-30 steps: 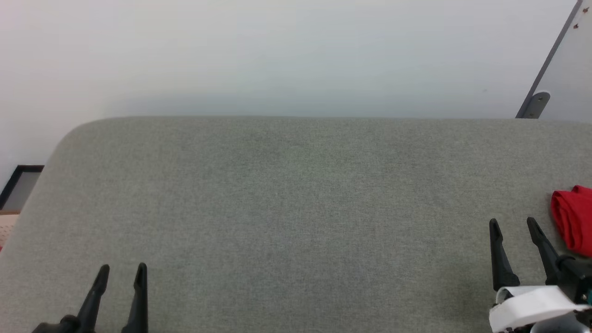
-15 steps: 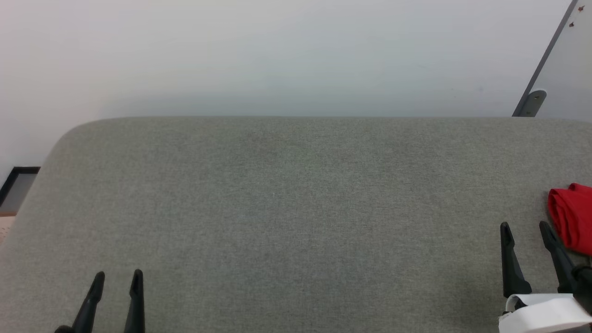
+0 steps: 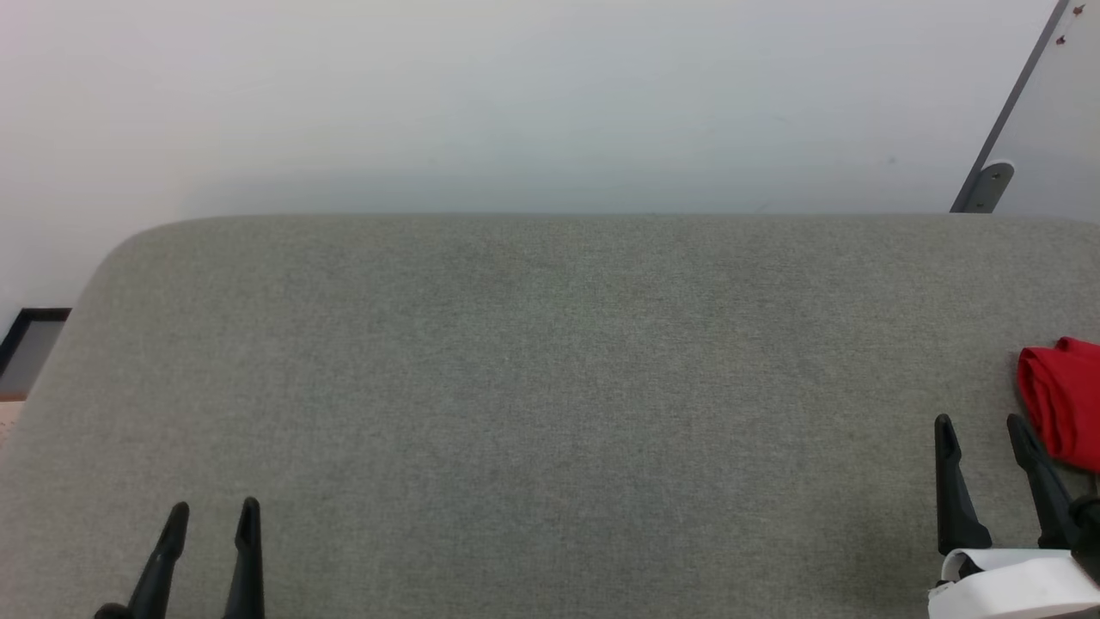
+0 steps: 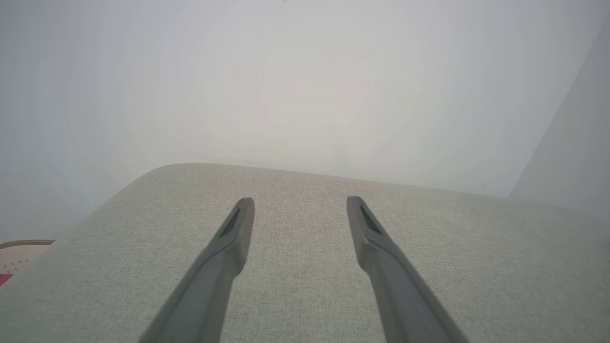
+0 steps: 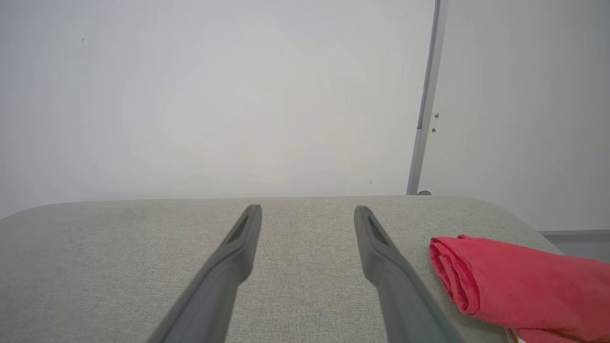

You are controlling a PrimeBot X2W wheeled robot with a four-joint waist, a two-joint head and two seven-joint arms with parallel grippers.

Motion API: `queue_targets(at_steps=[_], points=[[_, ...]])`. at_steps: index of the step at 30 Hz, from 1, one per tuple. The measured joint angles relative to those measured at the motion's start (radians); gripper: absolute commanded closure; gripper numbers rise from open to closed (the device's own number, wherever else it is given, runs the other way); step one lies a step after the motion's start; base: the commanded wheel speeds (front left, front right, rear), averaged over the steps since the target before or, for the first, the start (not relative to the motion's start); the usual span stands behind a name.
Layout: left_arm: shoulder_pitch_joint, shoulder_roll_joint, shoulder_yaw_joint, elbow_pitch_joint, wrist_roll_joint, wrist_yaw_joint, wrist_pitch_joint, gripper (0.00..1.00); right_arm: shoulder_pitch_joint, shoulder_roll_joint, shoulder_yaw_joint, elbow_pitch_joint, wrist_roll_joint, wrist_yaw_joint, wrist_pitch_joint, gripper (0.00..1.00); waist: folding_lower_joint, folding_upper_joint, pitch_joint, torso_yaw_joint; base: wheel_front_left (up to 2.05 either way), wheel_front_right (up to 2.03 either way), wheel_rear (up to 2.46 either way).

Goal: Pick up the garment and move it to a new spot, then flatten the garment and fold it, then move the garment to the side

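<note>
Grey woven fabric covers the table, whose far edge runs straight below a plain pale wall and curves round at the far left corner. Off that corner, at the head view's left edge, a dark frame sits lower down against the wall.

At the lower left, the left fingers rise from the bottom edge, spread apart and gripping nothing. The left wrist view shows the same wide gap, with the tips over the table and pointing toward its far edge.

At the lower right, the right fingers point up the head view. They are likewise parted and empty, and a white band is wrapped at their base.

Just beside the outer right finger lies the garment. It is red cloth folded into a bundle, its rolled edge facing the fingers. It rests on the table near the right end and is cut off by the head view's right edge. In the right wrist view it lies to the right of the fingers, with a strip of table fabric between them.

Beyond the table's far right corner a pale panel with a grey edge slants across the wall. A small grey bracket sits at its foot.
</note>
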Motion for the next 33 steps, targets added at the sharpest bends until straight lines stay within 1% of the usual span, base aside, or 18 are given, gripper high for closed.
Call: queue_targets(at_steps=[12,28,29,33], points=[[-0.004,0.004,-0.004,-0.004,-0.004,0.000,0.000,0.00,0.000,0.003,0.012,0.017,0.010,0.000,-0.019,0.00,0.0000,0.0000,0.003,0.007,0.00,0.00,0.00],[-0.003,0.002,0.006,-0.021,-0.010,0.000,0.000,0.00,-0.002,0.004,0.024,0.034,0.014,0.000,-0.029,0.00,0.0001,0.0000,0.005,0.000,0.00,0.00,0.00],[-0.003,0.000,0.008,-0.026,-0.010,0.000,0.000,1.00,-0.002,0.004,0.025,0.035,0.016,0.000,-0.031,1.00,0.0000,0.0000,0.005,0.000,0.00,0.00,0.00],[0.003,-0.020,-0.003,0.005,-0.010,0.000,0.000,1.00,0.010,0.012,0.024,0.070,0.017,0.000,-0.027,1.00,0.0000,0.0000,0.005,-0.001,0.00,0.00,0.00]])
